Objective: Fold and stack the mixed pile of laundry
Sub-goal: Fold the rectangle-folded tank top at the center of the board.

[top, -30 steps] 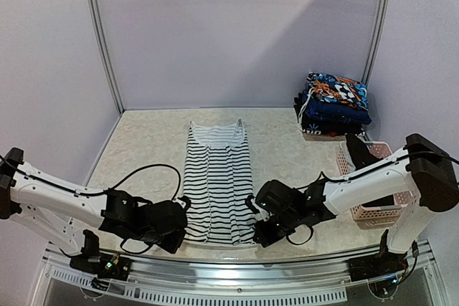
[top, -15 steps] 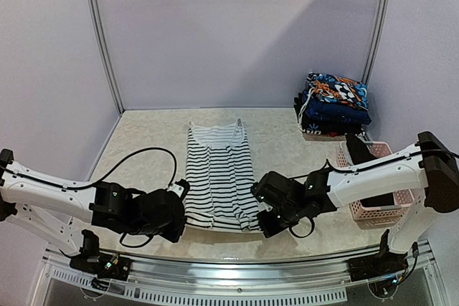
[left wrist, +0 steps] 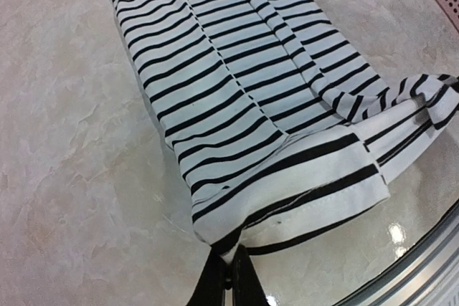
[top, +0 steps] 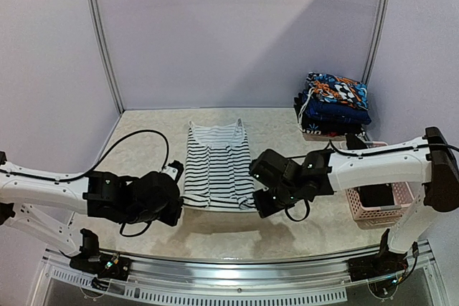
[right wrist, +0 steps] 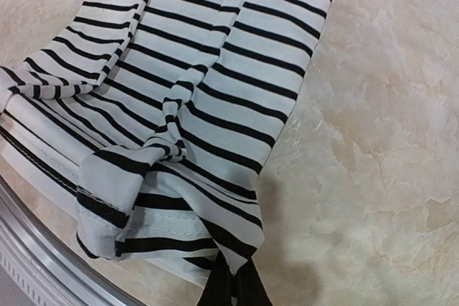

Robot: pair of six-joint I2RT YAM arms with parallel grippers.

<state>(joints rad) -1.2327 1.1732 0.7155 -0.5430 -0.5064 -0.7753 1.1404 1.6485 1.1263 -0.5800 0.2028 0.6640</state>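
Striped garment (top: pixel 214 170), near hem raised; left gripper (left wrist: pixel 228 281) and right gripper (right wrist: pixel 233 288) each pinch a corner.

top view light: bright, soft, even; shadows fall straight down, so the source is overhead
back wall (top: pixel 237 34): broad diagonal split, with a paler area upper left and duller mauve wedge lower right
table (top: pixel 143 141) shadows: soft dark patch under the raised hem of the striped garment (top: pixel 215 170); fainter ones under both arms
top view distortion: frame poles (top: pixel 100 34) bow toward the edges
left wrist view: stripes crisp mid-frame; small white specular spots by the metal rail (left wrist: pixel 423 266)
right wrist view: stripes sharp; marble washed out at right; rail at bottom left blurred, mirroring cloth
left gripper (left wrist: pixel 228 281), right gripper (right wrist: pixel 233 288): near-black, underexposed, soft at the bottom edge
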